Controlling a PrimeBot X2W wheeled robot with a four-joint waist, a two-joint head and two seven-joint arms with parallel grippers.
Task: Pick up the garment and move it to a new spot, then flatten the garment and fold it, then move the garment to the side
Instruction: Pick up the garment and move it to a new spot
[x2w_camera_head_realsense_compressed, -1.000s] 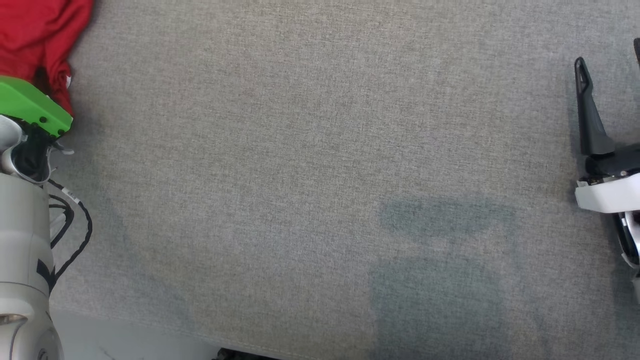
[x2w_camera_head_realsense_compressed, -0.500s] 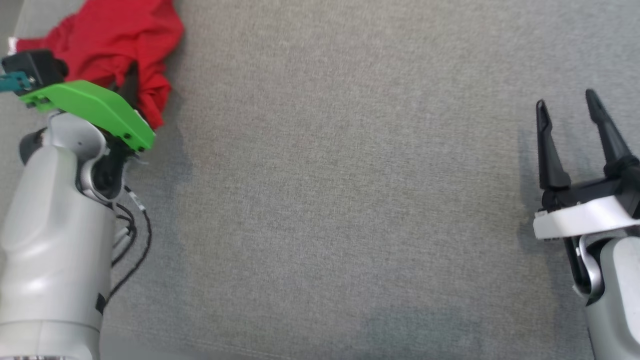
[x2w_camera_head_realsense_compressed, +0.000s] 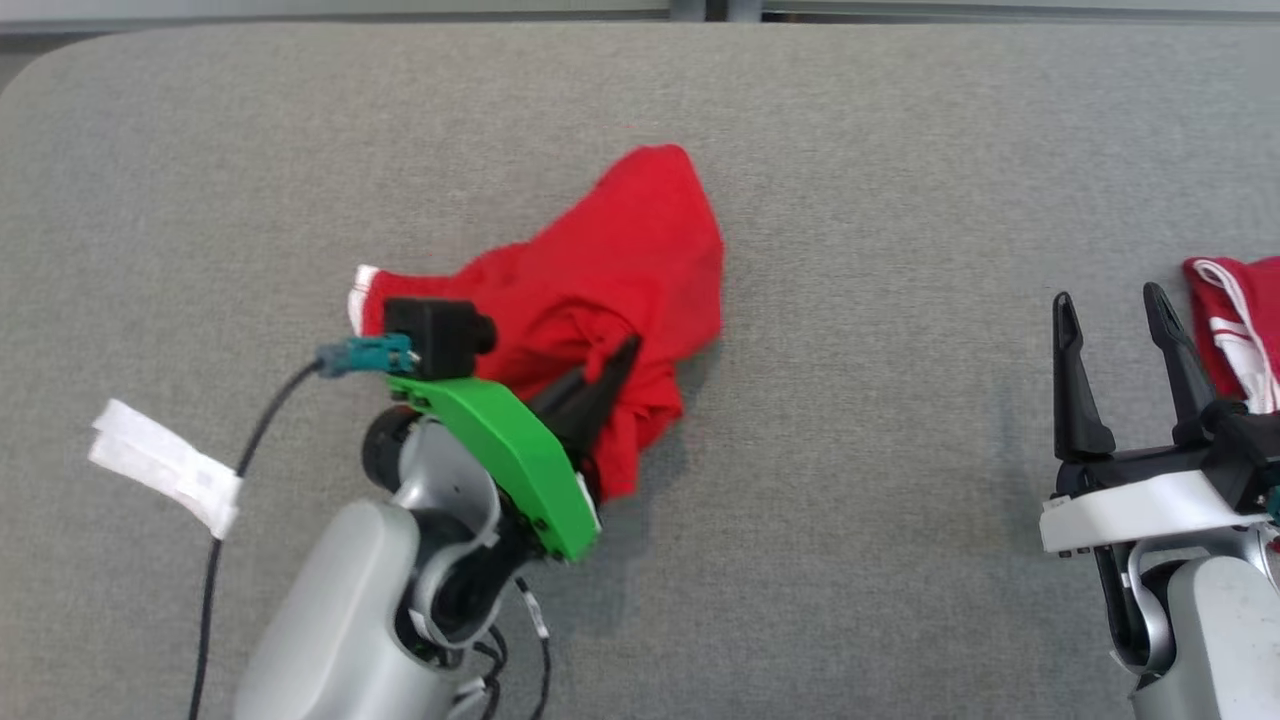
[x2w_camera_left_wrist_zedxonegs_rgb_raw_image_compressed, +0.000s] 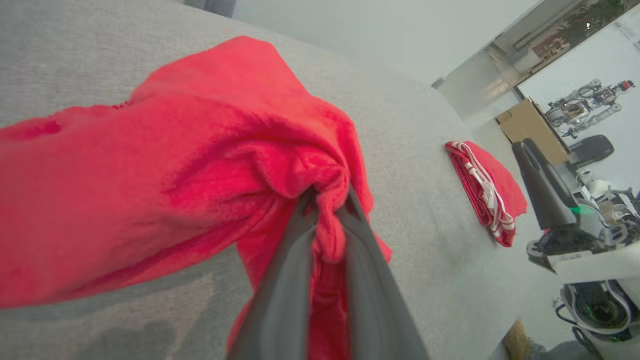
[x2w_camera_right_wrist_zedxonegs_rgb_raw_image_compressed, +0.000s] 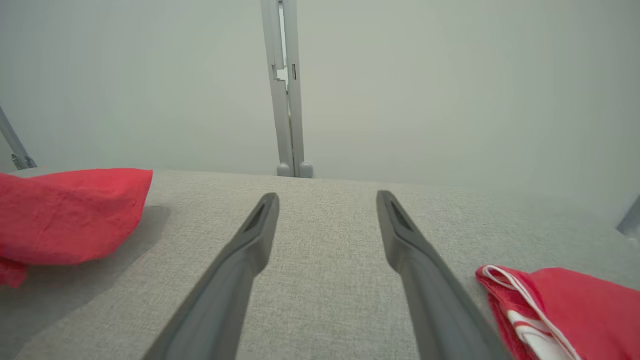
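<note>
The garment (x2w_camera_head_realsense_compressed: 620, 270) is a crumpled red cloth, bunched and partly lifted near the middle of the grey padded table (x2w_camera_head_realsense_compressed: 900, 150). My left gripper (x2w_camera_head_realsense_compressed: 622, 352) is shut on a pinched fold at the garment's near edge. In the left wrist view, that red fold (x2w_camera_left_wrist_zedxonegs_rgb_raw_image_compressed: 150, 165) is squeezed between the gripper's two fingers (x2w_camera_left_wrist_zedxonegs_rgb_raw_image_compressed: 325, 200). My right gripper (x2w_camera_head_realsense_compressed: 1108, 300) hovers open and holds nothing at the right, well apart from the garment. Its spread fingers (x2w_camera_right_wrist_zedxonegs_rgb_raw_image_compressed: 327, 200) have bare table between them, and the garment (x2w_camera_right_wrist_zedxonegs_rgb_raw_image_compressed: 65, 215) lies off to their left.
A folded red piece with white stripes (x2w_camera_head_realsense_compressed: 1235, 320) lies at the right edge, just beyond my right gripper. A white tag (x2w_camera_head_realsense_compressed: 165, 465) hangs on the left arm's cable. The table's far edge and a pale wall with a grey post (x2w_camera_right_wrist_zedxonegs_rgb_raw_image_compressed: 285, 90) are beyond.
The head camera has swung, so the whole picture shifted. My left gripper, still shut on the red garment, has come much closer to the right gripper. The right gripper stays open.
</note>
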